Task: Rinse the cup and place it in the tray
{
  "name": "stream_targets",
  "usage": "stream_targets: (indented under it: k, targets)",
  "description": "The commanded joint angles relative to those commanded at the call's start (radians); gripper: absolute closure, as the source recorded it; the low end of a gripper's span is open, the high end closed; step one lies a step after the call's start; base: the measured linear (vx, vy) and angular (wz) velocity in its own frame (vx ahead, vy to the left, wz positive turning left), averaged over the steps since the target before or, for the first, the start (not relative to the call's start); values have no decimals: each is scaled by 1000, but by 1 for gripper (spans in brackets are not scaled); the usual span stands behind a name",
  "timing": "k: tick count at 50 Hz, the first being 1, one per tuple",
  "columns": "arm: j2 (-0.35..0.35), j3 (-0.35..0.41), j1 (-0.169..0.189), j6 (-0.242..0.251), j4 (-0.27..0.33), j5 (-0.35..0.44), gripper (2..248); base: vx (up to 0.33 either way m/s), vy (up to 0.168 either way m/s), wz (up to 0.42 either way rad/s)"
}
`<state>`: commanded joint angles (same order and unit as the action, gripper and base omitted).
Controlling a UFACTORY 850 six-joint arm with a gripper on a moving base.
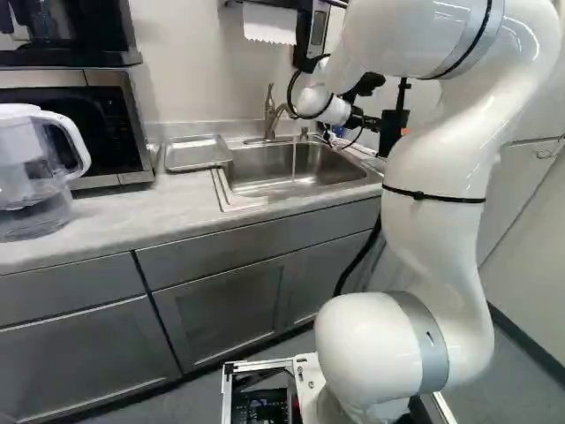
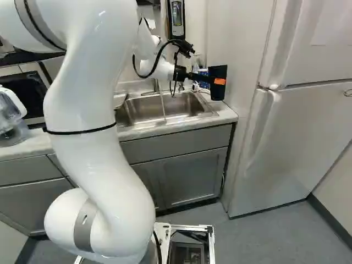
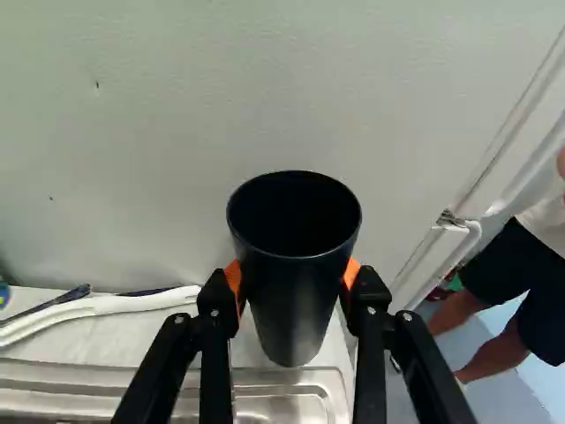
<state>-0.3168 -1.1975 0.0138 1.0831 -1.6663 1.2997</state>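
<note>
Open air over sink [image 1: 327, 168] (faucet [image 1: 270, 115] stands behind); wall [image 3: 132, 132] blocks way beyond cup [image 3: 294, 300].

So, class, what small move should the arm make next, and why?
Probably swing the cup toward the faucet over the sink: the gripper holds it upright near the wall, away from the thin stream that seems to fall there.

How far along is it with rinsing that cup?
The cup is picked up, held upright in the gripper, away from the faucet, where water seems to run into the sink. Whether it's been rinsed, I can't tell. Placing it in the tray beside the sink is left.
</note>
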Motion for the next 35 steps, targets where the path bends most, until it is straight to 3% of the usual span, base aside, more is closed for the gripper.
stream_targets:
  k: [35]
  targets:
    - [62, 39, -62, 0, -32, -80, 127, 0, 0, 0]
